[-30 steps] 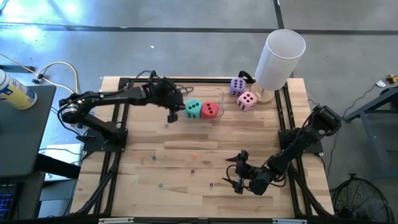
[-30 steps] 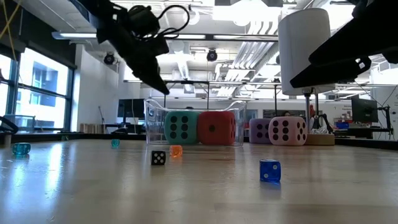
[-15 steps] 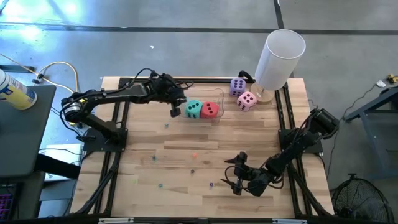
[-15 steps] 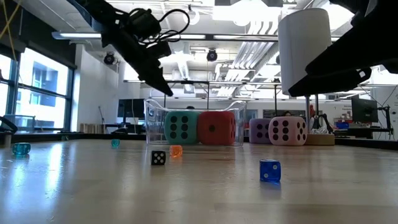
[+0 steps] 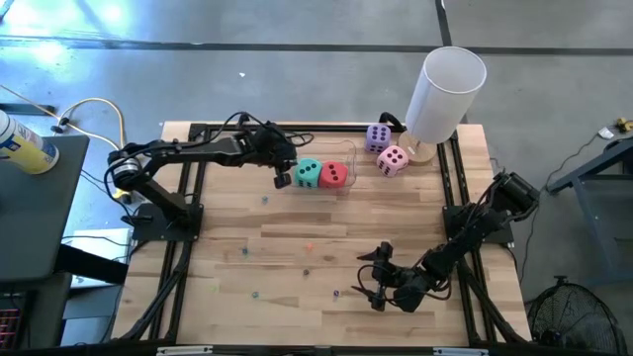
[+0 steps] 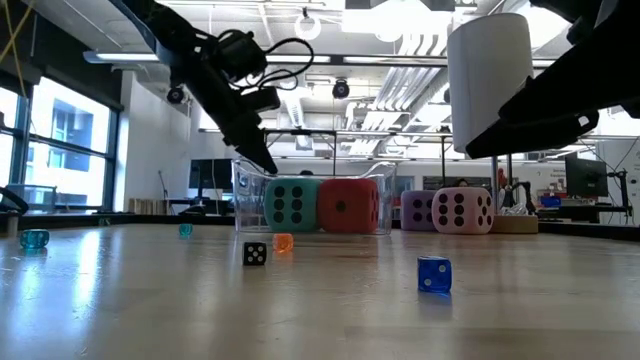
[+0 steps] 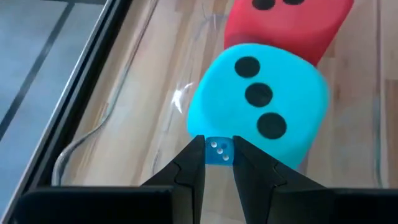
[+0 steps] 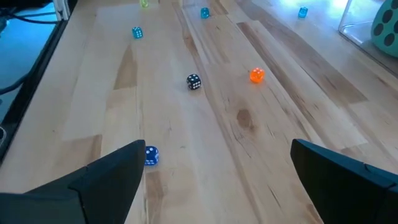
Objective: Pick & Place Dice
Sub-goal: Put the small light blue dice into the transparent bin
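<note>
**Q:** Why is the left gripper (image 7: pixel 219 163) positioned at the clear plastic container (image 5: pixel 346 150)?

**A:** Its fingers are pinched on a small translucent blue die (image 7: pixel 219 152). In the high view the gripper sits at the container's outer wall, just beside the teal die (image 5: pixel 309 172). The judgement is that this position allows release of the small die into the container.

**Q:** State the container contents.

**A:** 2 large soft dice: the teal die and the red die (image 5: pixel 334 175), touching side by side. In the left wrist view the teal die shows 3 pips on one face.

**Q:** Where are the remaining large dice?

**A:** The purple die (image 5: pixel 378 137) and pink die (image 5: pixel 394 160) rest on the table outside the container, near the base of the tall white cylinder (image 5: pixel 444 91).

**Q:** What is the right arm's status?

**A:** The right gripper (image 5: pixel 377 281) waits low over the near part of the table, fingers spread wide, holding nothing. Loose small dice lie ahead of it: 1 black (image 8: pixel 193 81), 1 orange (image 8: pixel 256 75), 1 blue (image 8: pixel 151 155).
</note>
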`<move>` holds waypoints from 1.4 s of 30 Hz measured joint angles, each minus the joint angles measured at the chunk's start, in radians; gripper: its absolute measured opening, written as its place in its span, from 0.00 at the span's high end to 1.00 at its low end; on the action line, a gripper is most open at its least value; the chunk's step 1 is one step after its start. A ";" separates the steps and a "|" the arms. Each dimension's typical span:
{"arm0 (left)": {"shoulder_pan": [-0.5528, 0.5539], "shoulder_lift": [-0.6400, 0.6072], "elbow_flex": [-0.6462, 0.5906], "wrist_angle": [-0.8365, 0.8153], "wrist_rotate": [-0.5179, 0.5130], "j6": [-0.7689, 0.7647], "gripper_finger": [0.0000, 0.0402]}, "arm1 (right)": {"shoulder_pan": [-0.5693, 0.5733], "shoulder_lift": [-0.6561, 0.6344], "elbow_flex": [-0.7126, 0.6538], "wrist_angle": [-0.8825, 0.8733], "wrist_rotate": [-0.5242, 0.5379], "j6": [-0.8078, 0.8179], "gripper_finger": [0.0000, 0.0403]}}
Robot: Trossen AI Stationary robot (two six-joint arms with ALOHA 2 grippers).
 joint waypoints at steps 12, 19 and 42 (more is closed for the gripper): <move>-0.056 0.004 0.000 0.023 -0.126 0.130 0.73 | -0.003 0.000 0.000 0.004 0.002 -0.015 0.03; -0.078 0.004 0.000 0.028 -0.186 0.131 0.56 | 0.001 0.000 0.000 0.011 -0.003 0.008 0.03; -0.488 -0.317 -0.001 -0.645 -0.126 -0.245 0.54 | -0.006 0.000 0.001 0.015 -0.003 -0.050 0.03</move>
